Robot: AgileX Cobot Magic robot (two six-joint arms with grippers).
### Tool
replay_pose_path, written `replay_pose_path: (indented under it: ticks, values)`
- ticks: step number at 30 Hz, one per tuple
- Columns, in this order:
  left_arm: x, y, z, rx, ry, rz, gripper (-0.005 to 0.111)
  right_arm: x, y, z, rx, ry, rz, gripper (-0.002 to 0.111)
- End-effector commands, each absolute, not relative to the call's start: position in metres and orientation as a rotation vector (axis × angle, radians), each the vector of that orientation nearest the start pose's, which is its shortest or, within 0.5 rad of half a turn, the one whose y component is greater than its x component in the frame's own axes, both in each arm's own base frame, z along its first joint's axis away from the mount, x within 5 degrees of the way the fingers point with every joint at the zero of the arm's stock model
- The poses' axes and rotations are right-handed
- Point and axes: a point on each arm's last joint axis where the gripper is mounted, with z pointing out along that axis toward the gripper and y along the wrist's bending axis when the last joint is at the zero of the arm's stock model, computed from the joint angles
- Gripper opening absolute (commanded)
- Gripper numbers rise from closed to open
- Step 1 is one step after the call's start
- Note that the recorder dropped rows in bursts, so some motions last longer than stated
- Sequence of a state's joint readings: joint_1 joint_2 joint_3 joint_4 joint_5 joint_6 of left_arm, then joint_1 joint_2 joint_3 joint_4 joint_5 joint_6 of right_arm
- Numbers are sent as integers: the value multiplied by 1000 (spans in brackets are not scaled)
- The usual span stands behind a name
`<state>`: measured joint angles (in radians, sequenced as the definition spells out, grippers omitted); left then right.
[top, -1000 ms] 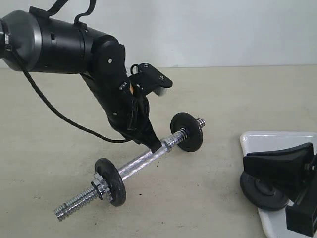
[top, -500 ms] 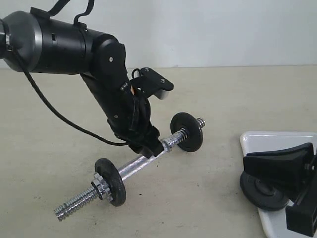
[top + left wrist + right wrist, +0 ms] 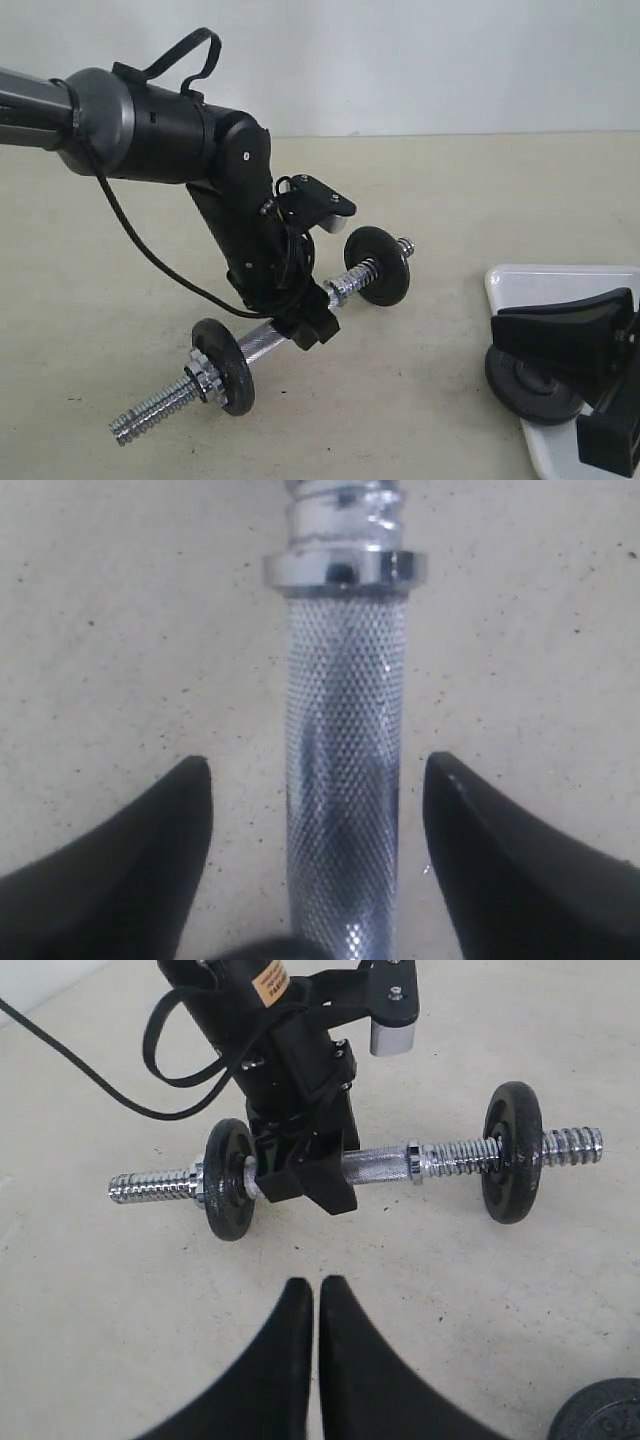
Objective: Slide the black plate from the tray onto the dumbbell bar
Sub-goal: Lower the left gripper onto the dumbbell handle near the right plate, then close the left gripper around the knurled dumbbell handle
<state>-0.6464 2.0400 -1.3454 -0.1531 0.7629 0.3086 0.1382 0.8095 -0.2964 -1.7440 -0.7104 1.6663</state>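
Against the earlier exterior pictures, the left arm (image 3: 200, 150) has sunk lower, down to the dumbbell bar (image 3: 262, 341). Its fingers, then closed, are now spread apart. The bar, both discs and the right arm have not moved.

On the bench (image 3: 480, 200) the bar lies flat. In the exterior view its long axis runs from lower left to upper right, one threaded end pointing down-left and the other up-right, with a disc mounted near each end.

The tray (image 3: 520, 280) sits at the right edge of that view, well apart from the bar. The black plate (image 3: 528, 388) lies flat at the tray's left edge, partly hidden under the right arm.

The left fingers (image 3: 312, 328) are released and wide, straddling the knurled middle of the bar; the wrist view shows a bare gap on each side, so nothing is gripped. The right fingers (image 3: 305, 1305) are pressed tip to tip, empty, well above the plate.
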Motion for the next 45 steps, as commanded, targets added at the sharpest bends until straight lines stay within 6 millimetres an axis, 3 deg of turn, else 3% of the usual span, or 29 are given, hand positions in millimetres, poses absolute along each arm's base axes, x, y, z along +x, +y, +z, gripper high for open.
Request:
replay_pose_path:
  ticks: [1, 25, 36, 45]
  values:
    - [314, -252, 142, 1227, 2673, -230, 57, 122, 74, 234, -663, 1968, 721, 0]
    - [315, -253, 141, 1209, 2659, -240, 57, 123, 74, 234, -655, 1971, 717, 0]
    - [325, -259, 122, 1153, 2609, -241, 53, 122, 75, 234, -660, 1970, 725, 0]
    - [329, -262, 120, 1106, 2577, -264, 53, 122, 74, 234, -658, 1971, 722, 0]
